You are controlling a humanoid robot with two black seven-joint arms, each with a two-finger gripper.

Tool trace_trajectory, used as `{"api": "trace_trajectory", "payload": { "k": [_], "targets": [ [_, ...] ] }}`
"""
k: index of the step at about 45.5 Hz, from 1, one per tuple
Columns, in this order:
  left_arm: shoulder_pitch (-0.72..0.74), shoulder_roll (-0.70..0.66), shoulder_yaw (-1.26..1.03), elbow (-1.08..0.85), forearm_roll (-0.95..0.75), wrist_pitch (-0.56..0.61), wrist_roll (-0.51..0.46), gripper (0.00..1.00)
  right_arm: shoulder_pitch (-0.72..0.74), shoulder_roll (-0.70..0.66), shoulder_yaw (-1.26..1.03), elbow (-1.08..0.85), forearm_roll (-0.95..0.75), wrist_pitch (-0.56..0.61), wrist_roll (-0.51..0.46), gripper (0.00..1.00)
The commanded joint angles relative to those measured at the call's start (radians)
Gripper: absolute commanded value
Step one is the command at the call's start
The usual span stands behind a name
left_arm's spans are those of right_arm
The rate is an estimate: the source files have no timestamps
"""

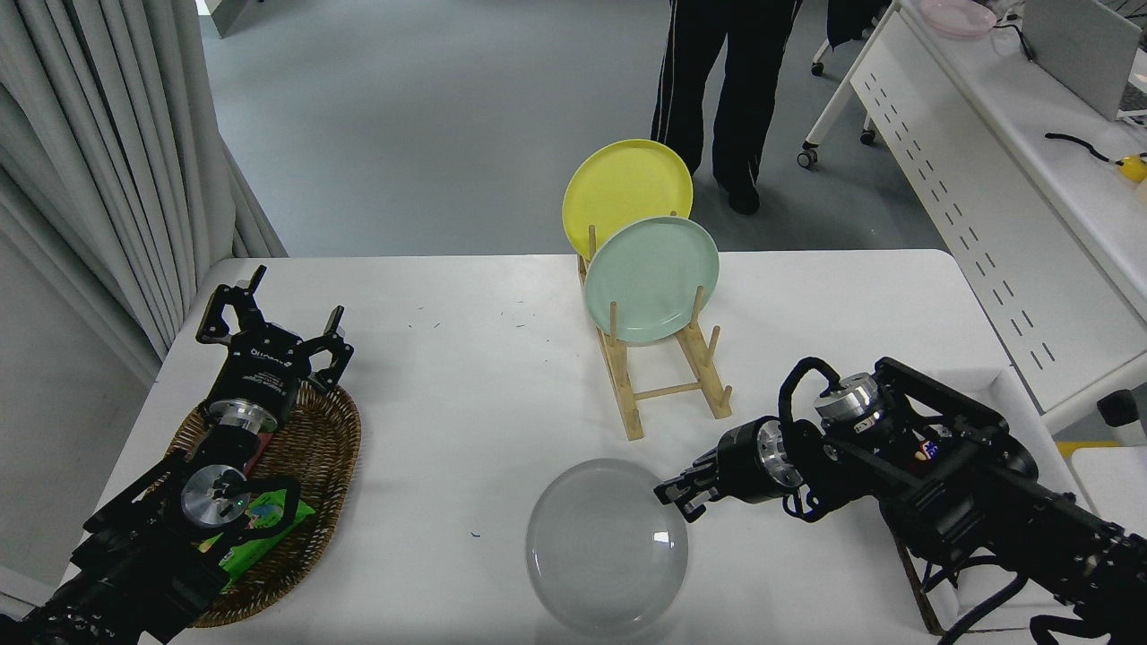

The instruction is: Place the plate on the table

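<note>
The light-grey plate (607, 545) is at the near middle of the white table (466, 376), low over it or resting on it; it looks slightly tilted. My right gripper (676, 500) reaches in from the right and its fingers sit close together on the plate's upper right rim. My left gripper (273, 345) is parked at the lower left above a wicker basket, with its fingers spread and empty.
A wooden plate rack (668, 381) stands behind the plate and holds a mint-green plate (651, 279) and a yellow plate (625, 188). The wicker basket (314, 448) holds a green packet (260, 528). A person's legs (726, 90) are beyond the far edge. A white perforated desk (986, 197) is at the right.
</note>
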Motion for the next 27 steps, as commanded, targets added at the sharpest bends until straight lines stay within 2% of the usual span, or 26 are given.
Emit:
{"api": "trace_trajectory", "payload": {
  "k": [1,27],
  "targets": [
    [0.000,0.000,0.000,0.000,0.000,0.000,0.000,1.00,0.002,0.011,0.000,-0.002,-0.001,0.000,-0.001,0.00],
    [0.000,0.000,0.000,0.000,0.000,0.000,0.000,1.00,0.008,0.011,0.002,-0.037,-0.002,0.000,-0.002,0.00]
  ]
}}
